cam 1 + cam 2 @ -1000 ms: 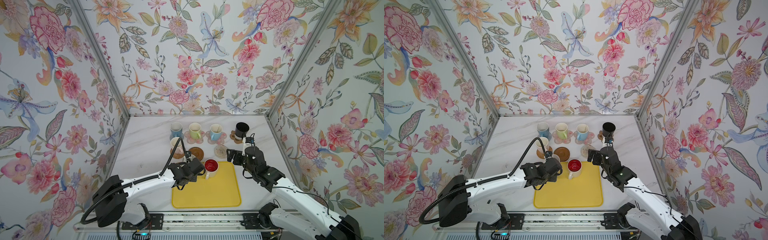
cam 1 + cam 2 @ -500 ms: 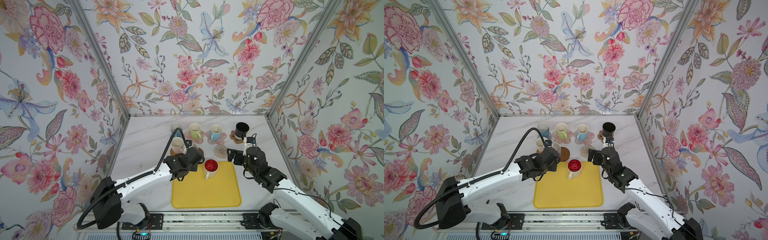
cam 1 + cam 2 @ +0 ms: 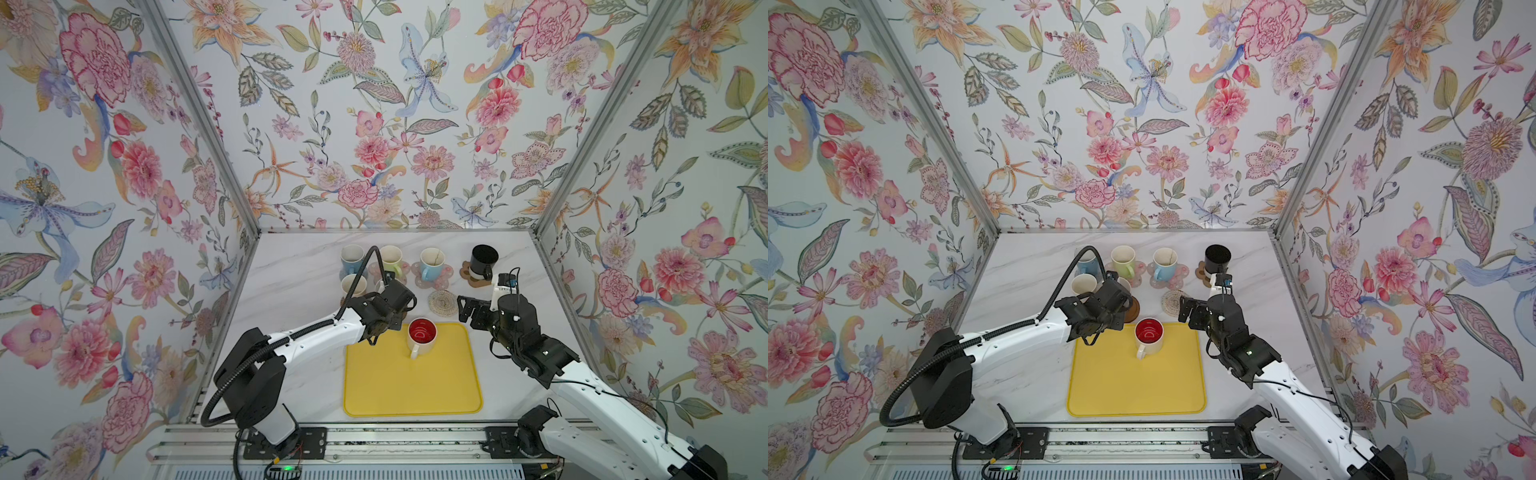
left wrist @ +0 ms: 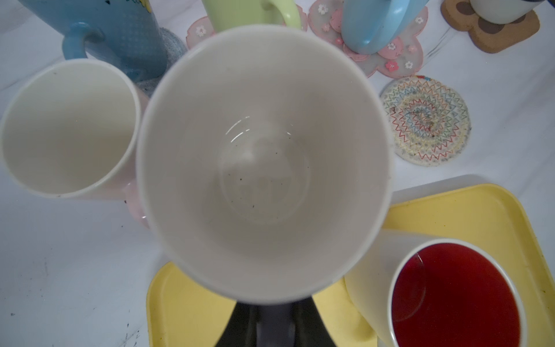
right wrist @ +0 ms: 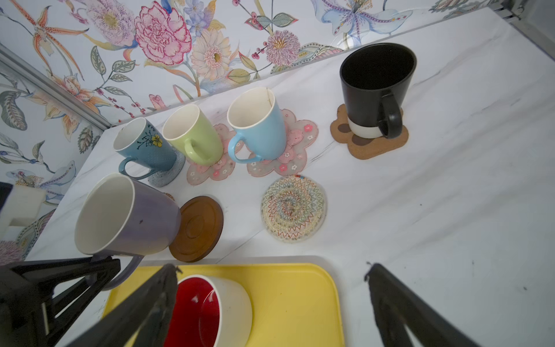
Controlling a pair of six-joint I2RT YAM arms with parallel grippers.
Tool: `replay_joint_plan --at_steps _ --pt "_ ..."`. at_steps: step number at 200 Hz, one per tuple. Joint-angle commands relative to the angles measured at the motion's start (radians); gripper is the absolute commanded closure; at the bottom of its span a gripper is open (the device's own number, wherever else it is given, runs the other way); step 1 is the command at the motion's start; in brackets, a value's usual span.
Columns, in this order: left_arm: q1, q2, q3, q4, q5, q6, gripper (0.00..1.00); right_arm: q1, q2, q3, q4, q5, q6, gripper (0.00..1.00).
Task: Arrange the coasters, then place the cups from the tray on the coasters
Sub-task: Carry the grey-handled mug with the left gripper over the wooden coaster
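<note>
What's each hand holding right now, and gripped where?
Left hand grips the lilac mug by its handle; right hand is open, holding nothing.

**Two arms, both reaching inward**

- Left arm (image 3: 307, 336): white link stretched low toward the centre, black wrist at its end. The left claw (image 5: 111, 267) is clamped on the handle of the lilac mug (image 5: 126, 219).
- Right arm (image 3: 582, 382): angled in from the right, wrist tipped downward. The right claw (image 5: 270, 266) has its jaws spread wide and grips nothing.

One white cup with red inside (image 3: 1149, 332) was noted on the yellow tray (image 3: 1133, 390); the black cup (image 3: 1217, 257) was seen standing on the brown paw coaster (image 3: 1200, 277).
</note>
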Motion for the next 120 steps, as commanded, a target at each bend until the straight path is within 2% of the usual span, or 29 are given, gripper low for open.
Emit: replay_joint_plan --at_steps 1,120 --pt "0.011 0.016 0.057 0.059 -0.01 0.038 1.0 -0.01 -0.014 -0.012 -0.027 0.003 -0.008 0.01" --pt "0.049 0.116 0.08 0.095 0.024 0.042 1.0 -0.03 -0.03 -0.03 -0.035 -0.009 -0.008 0.01"
